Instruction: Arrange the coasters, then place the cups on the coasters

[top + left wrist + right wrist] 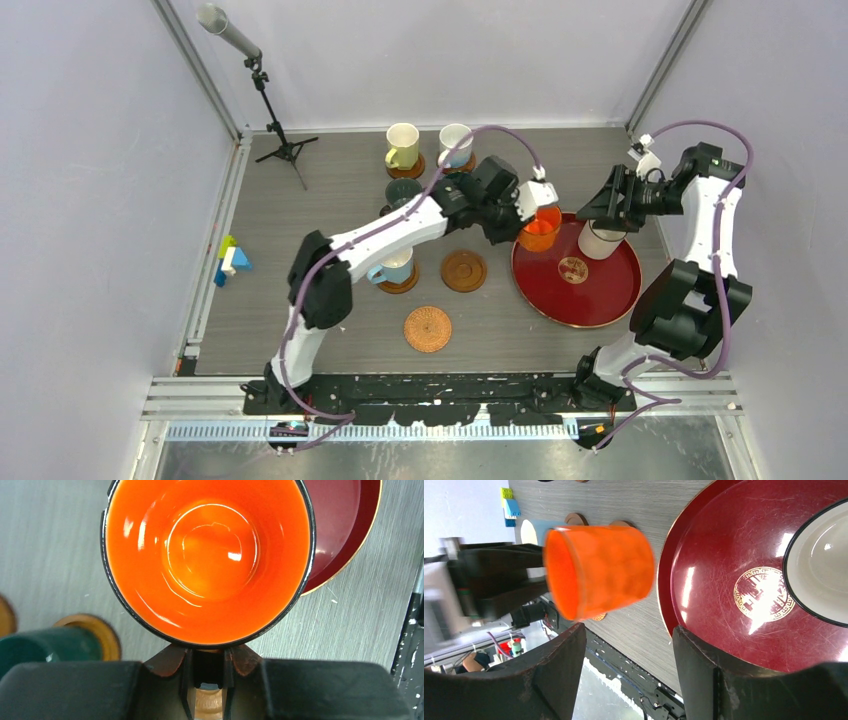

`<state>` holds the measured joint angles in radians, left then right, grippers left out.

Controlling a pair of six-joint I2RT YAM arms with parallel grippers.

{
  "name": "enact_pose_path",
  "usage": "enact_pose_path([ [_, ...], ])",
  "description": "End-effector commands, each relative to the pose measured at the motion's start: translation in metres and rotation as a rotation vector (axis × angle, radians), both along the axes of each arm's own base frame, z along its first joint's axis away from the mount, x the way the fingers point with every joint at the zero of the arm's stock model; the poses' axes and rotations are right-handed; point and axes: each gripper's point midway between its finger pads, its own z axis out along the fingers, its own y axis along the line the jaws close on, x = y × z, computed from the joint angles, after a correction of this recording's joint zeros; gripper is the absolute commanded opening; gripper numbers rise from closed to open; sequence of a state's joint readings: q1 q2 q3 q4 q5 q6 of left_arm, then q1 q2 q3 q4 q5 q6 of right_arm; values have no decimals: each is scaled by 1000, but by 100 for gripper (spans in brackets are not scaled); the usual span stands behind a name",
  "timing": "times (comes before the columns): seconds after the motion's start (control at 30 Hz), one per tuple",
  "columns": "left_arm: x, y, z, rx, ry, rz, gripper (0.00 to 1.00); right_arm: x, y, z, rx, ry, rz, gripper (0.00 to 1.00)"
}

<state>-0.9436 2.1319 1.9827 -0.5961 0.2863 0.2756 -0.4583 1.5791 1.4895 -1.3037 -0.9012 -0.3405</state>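
Note:
My left gripper [522, 205] is shut on the handle of the orange cup [540, 228], which is at the left rim of the red tray [560, 300]. The left wrist view looks down into the orange cup [207, 560], its dark handle pinched between the fingers [186, 680]. My right gripper [612, 205] stands open over the cream cup [600, 240] on the tray, with nothing between its fingers [554, 665]. Pale yellow [402, 145], white [456, 143], dark green [403, 190] and light-blue [392, 266] cups sit on coasters. One wooden coaster [464, 270] and the woven coaster [428, 328] lie bare.
A microphone stand [280, 145] is at the back left. Coloured toy blocks [229, 260] lie by the left edge. The right wrist view shows the orange cup [599, 572] left of the tray [724, 575] and the cream cup's rim [819, 565].

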Motion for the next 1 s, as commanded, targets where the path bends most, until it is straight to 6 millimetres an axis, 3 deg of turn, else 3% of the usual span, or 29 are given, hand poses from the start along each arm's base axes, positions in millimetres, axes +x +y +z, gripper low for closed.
enact_pose_path([
  [0.0, 19, 24, 93, -201, -120, 128, 0, 4, 7, 23, -54, -84, -15, 69],
  [0.23, 13, 85, 76, -185, -144, 263, 0, 12, 28, 19, -126, -107, -5, 71],
  [0.4, 5, 111, 51, -162, -134, 314, 0, 19, 43, 16, -155, -111, 1, 71],
  [0.7, 0, 125, -2, -87, -92, 350, 0, 22, 53, 6, -187, -93, 6, 71],
  [0.97, -11, 123, -26, -74, -24, 327, 0, 23, 51, 0, -203, -82, 5, 71],
])
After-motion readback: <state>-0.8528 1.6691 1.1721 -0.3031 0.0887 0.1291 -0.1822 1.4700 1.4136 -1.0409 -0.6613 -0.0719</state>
